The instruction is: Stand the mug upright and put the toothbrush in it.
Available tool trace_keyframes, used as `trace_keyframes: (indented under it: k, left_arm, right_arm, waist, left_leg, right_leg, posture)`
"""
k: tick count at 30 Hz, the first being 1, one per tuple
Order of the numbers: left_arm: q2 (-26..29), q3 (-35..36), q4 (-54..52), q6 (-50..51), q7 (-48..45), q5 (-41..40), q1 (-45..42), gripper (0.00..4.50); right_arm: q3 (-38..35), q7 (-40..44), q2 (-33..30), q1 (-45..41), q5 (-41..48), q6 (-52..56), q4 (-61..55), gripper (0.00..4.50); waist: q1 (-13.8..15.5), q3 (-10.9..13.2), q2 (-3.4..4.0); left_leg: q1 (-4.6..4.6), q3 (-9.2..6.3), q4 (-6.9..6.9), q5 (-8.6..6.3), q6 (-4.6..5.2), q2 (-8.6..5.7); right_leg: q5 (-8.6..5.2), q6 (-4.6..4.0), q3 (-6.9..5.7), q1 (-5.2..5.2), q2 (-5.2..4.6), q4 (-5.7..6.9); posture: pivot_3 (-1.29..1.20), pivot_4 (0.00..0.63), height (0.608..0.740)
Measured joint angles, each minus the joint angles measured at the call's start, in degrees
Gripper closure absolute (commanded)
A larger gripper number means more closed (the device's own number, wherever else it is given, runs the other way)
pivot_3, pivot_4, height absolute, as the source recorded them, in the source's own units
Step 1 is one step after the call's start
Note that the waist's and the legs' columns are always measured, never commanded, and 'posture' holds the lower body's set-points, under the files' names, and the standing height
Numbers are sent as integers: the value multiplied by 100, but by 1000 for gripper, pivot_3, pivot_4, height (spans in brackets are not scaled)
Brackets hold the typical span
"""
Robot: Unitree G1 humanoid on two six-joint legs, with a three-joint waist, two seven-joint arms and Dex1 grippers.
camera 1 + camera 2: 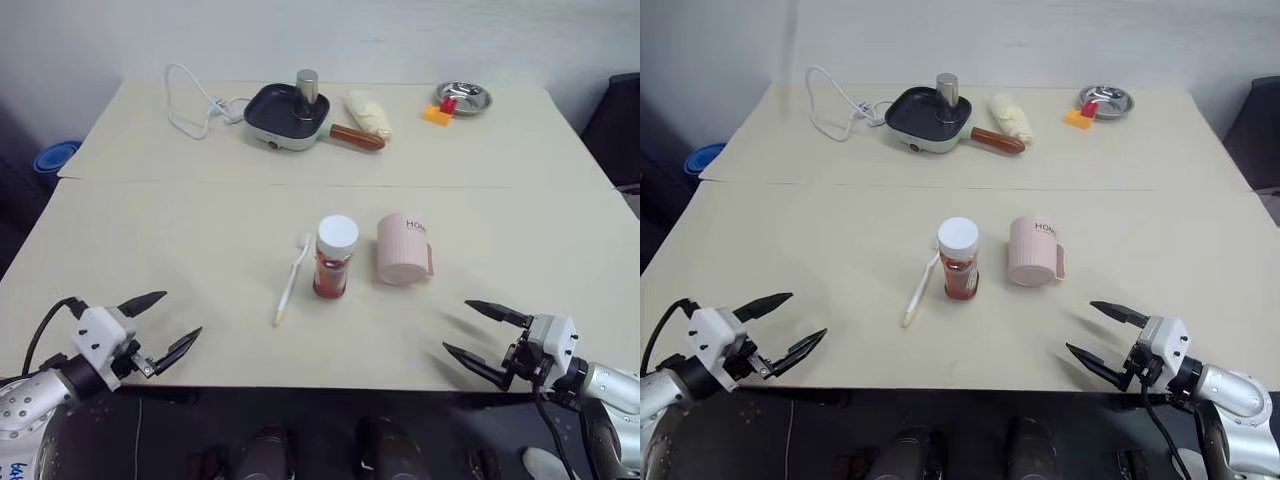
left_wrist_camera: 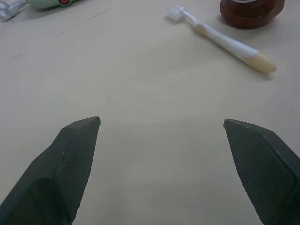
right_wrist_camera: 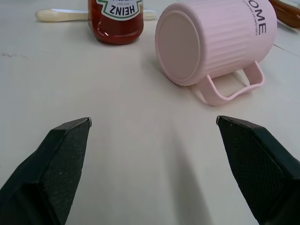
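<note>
The pale pink mug [image 1: 404,250] lies on its side in the middle of the table, its flat base [image 3: 180,47] turned toward me and its handle [image 3: 234,86] resting on the tabletop. The white toothbrush [image 1: 292,279] lies flat to the left of a ketchup bottle, bristled head [image 2: 177,11] pointing away from me. My left gripper [image 1: 165,325] hovers open over the near left table edge, nothing between its fingers. My right gripper [image 1: 478,332] stands open at the near right edge, short of the mug, also empty.
A white-capped ketchup bottle [image 1: 335,257] stands upright between toothbrush and mug. At the far side sit a green electric pan [image 1: 288,115] with a metal cup, a white cord [image 1: 195,105], a cloth [image 1: 368,112] and a metal dish [image 1: 463,97] with small blocks.
</note>
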Motion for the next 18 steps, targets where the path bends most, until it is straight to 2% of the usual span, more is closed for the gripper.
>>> trace_keyframes:
  k: [18]
  left_arm:
    - [124,36,3,381,-411,-377,111,0]
  right_arm:
    - [213,-133,30,-46,26,307,-381,32]
  waist:
    - [14,0,0]
  left_leg:
    - [0,1,5,0,1,-3]
  right_leg:
    - [0,0,1,0,8,5]
  posture:
    - [0,150,740]
